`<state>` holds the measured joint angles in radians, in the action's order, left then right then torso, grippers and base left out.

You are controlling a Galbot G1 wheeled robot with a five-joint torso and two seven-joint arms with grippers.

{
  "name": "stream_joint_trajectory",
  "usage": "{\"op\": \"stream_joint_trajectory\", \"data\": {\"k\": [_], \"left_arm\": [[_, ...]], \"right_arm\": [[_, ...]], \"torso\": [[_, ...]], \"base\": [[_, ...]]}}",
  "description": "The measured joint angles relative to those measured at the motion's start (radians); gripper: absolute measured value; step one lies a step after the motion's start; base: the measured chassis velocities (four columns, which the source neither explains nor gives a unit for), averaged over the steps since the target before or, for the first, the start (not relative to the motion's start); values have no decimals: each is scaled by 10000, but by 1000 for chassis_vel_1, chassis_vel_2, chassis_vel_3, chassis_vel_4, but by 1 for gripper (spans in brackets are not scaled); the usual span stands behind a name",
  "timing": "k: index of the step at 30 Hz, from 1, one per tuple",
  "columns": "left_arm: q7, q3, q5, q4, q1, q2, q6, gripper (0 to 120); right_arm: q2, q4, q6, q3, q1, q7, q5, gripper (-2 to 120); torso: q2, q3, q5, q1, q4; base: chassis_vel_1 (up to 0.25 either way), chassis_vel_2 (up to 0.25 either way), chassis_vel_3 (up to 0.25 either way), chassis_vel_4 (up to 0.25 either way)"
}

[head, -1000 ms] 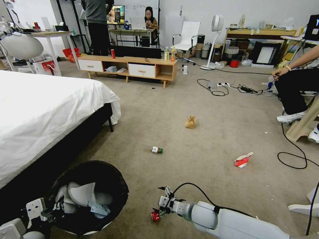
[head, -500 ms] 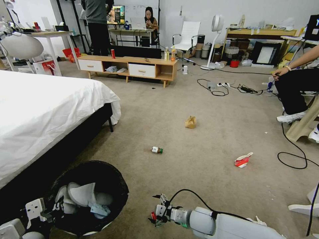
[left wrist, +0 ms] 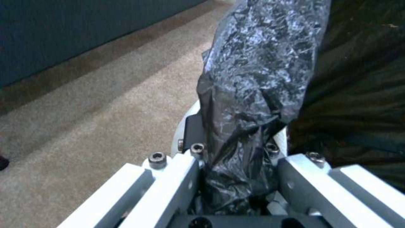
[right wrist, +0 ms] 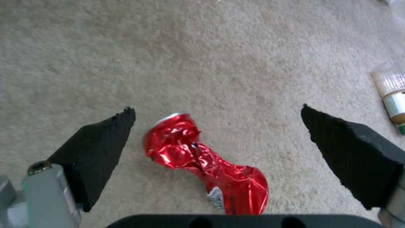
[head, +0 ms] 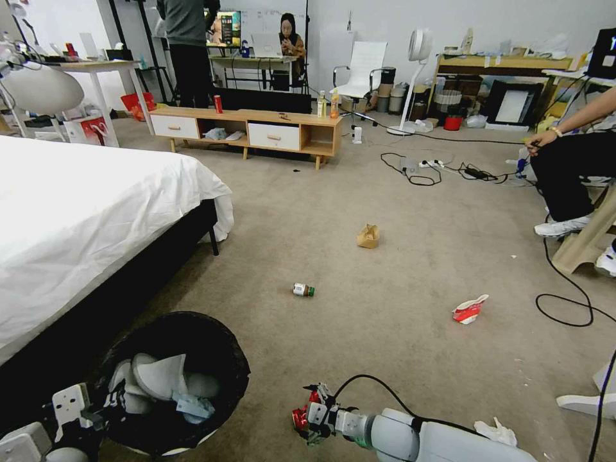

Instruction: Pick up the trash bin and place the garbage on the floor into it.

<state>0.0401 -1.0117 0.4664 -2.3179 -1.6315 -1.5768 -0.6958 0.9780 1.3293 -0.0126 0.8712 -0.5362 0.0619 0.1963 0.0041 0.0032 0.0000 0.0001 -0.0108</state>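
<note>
White bed [head: 77,212] left, wooden cabinet [head: 250,131] behind.

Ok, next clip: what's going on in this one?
A litter pickup in a bedroom. The left gripper is clamped on the rim of the trash bin, which has tissues inside. The right gripper hangs low over the carpet, jaws open either side of the crushed red can, not gripping it. A small bottle, paper bag and crushed carton lie on the floor.
</note>
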Motion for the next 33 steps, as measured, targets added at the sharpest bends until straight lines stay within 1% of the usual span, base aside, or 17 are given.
{"op": "stream_joint_trajectory", "data": {"k": [2, 5, 7, 14, 23, 30, 33], "left_arm": [[-28, 5, -41, 4, -12, -38, 0, 7], [-41, 8, -60, 5, -21, -56, 0, 7], [-57, 10, -101, 3, -44, -104, 7, 7], [-71, 22, -141, -58, -50, -172, 11, 7], [-82, -6, -157, -91, -64, -178, 16, 7], [-87, -20, -145, -93, -72, -135, 16, 7], [-90, -21, -123, -90, -60, -98, 16, 7]], "right_arm": [[155, -383, 266, -54, 14, 56, -67, 100], [238, -556, 362, -79, 27, 70, -92, 100], [489, -1057, 585, -159, 45, 79, -142, 100], [927, -1759, 938, -215, 88, 84, -226, 100], [1348, -2109, 1185, -167, 54, 95, -235, 100], [1470, -2146, 1246, -87, -22, 95, -142, 100], [1493, -2136, 1136, 13, -122, 15, 263, 100]], "torso": [[-2, 0, 0, 0, 0], [-3, 1, 0, 0, 0], [-2, 0, -1, 0, -1], [-2, 1, 0, 0, 1], [-3, 0, -1, 0, 0], [-2, 1, -1, 0, 1], [-2, 0, -1, 0, 1]], "base": [[0, 0, 0, 0], [0, 0, 0, 0], [0, 0, 0, 0], [0, 0, 0, 0], [0, 0, 0, 0], [0, 0, 0, 0], [0, 0, 0, 0]]}}
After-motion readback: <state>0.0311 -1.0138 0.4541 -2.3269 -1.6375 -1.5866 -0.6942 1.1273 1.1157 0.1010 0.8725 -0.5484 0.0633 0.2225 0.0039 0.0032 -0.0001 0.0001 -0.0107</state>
